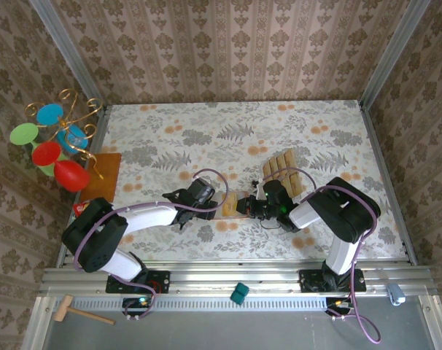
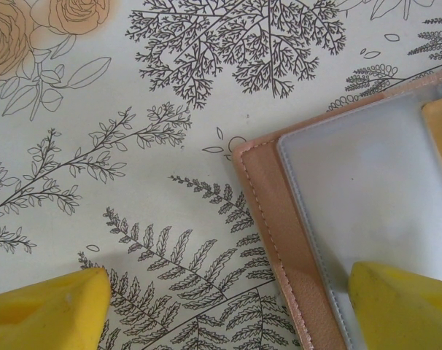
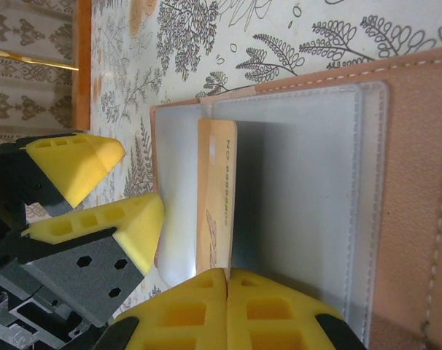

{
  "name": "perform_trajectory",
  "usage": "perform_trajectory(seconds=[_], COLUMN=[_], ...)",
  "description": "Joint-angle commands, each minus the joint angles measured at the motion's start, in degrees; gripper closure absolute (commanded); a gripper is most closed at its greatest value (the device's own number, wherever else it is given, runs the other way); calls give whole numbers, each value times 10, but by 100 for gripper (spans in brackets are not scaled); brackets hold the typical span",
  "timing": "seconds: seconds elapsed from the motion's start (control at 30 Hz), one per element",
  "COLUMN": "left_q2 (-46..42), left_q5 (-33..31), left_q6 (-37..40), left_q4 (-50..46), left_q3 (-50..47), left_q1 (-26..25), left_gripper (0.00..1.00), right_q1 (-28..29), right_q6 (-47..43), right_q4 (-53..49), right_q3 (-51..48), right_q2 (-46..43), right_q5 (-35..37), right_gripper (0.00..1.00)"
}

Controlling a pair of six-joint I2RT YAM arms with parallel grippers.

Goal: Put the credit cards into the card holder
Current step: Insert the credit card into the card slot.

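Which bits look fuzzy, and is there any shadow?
Left wrist view: the yellow fingertips look soft, close to the lens; the fern tablecloth is sharp. Right wrist view: the card throws a grey shadow on the clear pocket.

Top cam high behind the arms (image 1: 148, 215), looking down on the whole table (image 1: 206, 124). Both wrist cams sit very close over the card holder (image 2: 276, 219) (shared patch).

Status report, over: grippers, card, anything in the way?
Left gripper open, astride card holder edge. Right gripper shut, tips against credit card at clear sleeve. Spare cards aside; nothing in way.
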Motion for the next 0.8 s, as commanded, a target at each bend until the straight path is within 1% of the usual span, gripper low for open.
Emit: perform_trajectory(seconds=[0.0, 0.77], left_q2=[4, 7], left_q5=[-7, -7], left_q6=[-6, -7], left_q4=[-37, -37], left_q3=[-15, -14], left_q1=[-6, -8], left_gripper=[14, 14], right_q1=[-4, -4], right_q6=[4, 7], right_q4=[-38, -53], right_q3=[-15, 14], right_q2=[-7, 22], right_q5=[25, 14], right_gripper=[100, 100])
